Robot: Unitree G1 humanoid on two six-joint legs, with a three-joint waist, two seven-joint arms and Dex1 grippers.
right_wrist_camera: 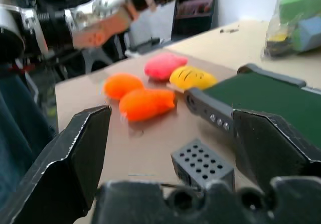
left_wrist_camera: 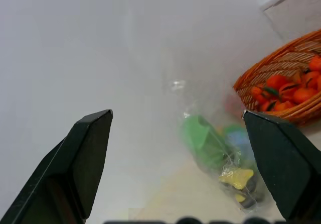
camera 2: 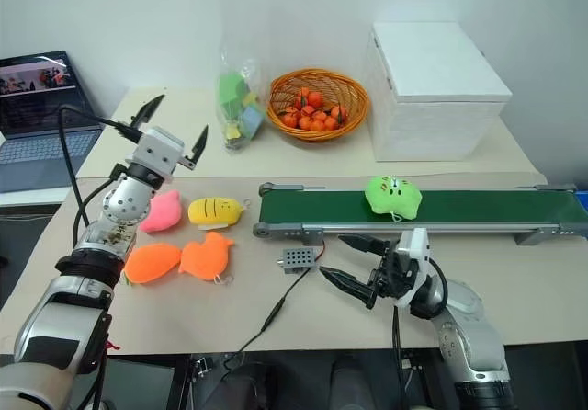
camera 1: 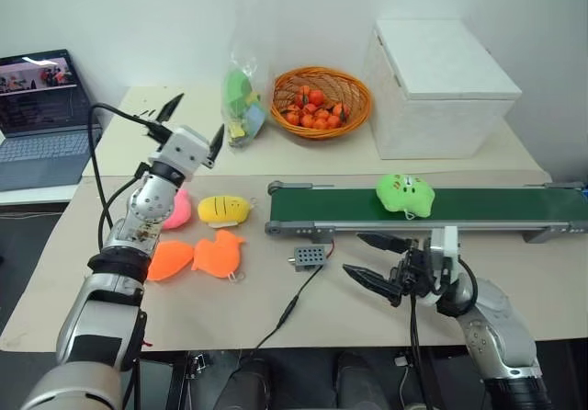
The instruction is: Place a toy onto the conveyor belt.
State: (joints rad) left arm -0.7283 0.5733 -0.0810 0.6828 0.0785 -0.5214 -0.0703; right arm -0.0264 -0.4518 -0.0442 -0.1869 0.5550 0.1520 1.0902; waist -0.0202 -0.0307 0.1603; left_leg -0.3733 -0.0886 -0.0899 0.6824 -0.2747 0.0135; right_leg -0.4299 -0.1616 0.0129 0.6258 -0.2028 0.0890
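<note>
We read the placing step as done: the toy (camera 1: pixel 404 194) lies on the conveyor belt (camera 1: pixel 478 206), left of the belt's middle, and neither arm holds anything.

Left to right across the bench (camera 1: pixel 514 300):
- One laptop (camera 1: pixel 39 116), off the left edge.
- Left gripper (camera 1: pixel 193 121), raised above the plush group, jaws spread wide and empty.
- Four loose plush toys: one pink plush (camera 1: pixel 177 210), one yellow plush (camera 1: pixel 225 210), two orange plush (camera 1: pixel 171 259) and (camera 1: pixel 219 254).
- One clear bag (camera 1: pixel 243 102) of coloured pieces, one basket (camera 1: pixel 322 100) of small orange fruit.
- One small grey box (camera 1: pixel 309 257) on a wire, just before the belt's left end.
- Right gripper (camera 1: pixel 375 260), low in front of the belt, jaws spread, empty, apart from the toy.
- One white box (camera 1: pixel 441 84) behind the belt.

Next move, as we judge it: nothing more for the toy; both arms need only draw clear of the belt.
</note>
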